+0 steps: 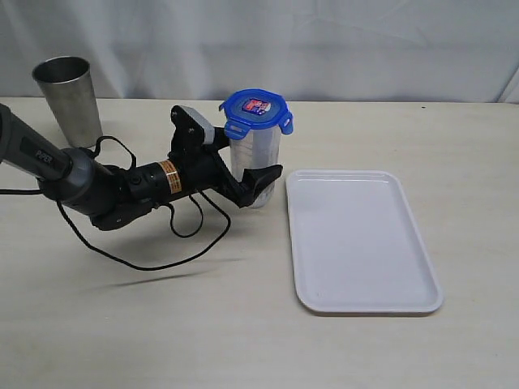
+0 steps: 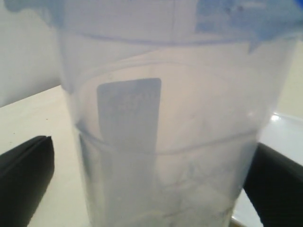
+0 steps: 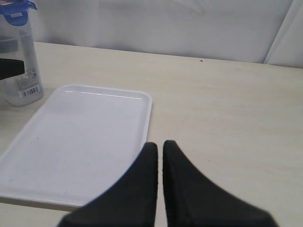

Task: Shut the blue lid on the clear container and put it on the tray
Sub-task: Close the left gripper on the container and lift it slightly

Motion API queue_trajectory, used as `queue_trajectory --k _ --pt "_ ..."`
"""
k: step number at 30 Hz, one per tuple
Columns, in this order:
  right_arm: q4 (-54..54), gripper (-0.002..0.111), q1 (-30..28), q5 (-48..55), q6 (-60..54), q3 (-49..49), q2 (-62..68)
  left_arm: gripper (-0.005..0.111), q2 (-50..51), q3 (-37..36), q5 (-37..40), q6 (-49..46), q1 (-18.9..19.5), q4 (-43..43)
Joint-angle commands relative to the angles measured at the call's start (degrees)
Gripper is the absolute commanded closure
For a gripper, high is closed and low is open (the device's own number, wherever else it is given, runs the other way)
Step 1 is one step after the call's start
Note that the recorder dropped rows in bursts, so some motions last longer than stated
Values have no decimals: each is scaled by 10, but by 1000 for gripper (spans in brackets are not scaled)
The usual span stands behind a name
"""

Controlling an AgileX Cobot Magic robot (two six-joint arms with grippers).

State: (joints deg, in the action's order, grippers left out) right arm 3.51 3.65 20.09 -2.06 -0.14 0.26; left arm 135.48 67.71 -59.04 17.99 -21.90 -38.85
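Here, the clear container (image 1: 258,158) stands upright on the surface (image 1: 243,340), just beside the white tray (image 1: 365,243) and not on it, with the blue lid (image 1: 256,109) sitting on its rim. The left end effector (image 1: 251,166) straddles it, jaws wide. The right end effector (image 3: 160,145) is pinched closed near the tray. A steel cup (image 1: 69,97) stands well apart. The lid's red-and-white sticker is unreadable; a barcode label (image 3: 29,91) sits low on the container

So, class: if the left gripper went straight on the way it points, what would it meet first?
The clear container: it stands upright between the open fingers of the left gripper, so its wall would likely come first; how much gap remains is unclear.
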Motion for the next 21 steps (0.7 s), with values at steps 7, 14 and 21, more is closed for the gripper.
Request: queue_trajectory --k 7,14,21 --pt "-1 104 -2 -6 -1 1 -3 2 0 5 -5 4 -1 -13" --pt "-1 104 -2 -6 -1 1 -3 2 0 5 -11 4 -1 -104" --pt "-1 104 -2 -6 -1 1 -3 2 0 5 -17 4 -1 -121"
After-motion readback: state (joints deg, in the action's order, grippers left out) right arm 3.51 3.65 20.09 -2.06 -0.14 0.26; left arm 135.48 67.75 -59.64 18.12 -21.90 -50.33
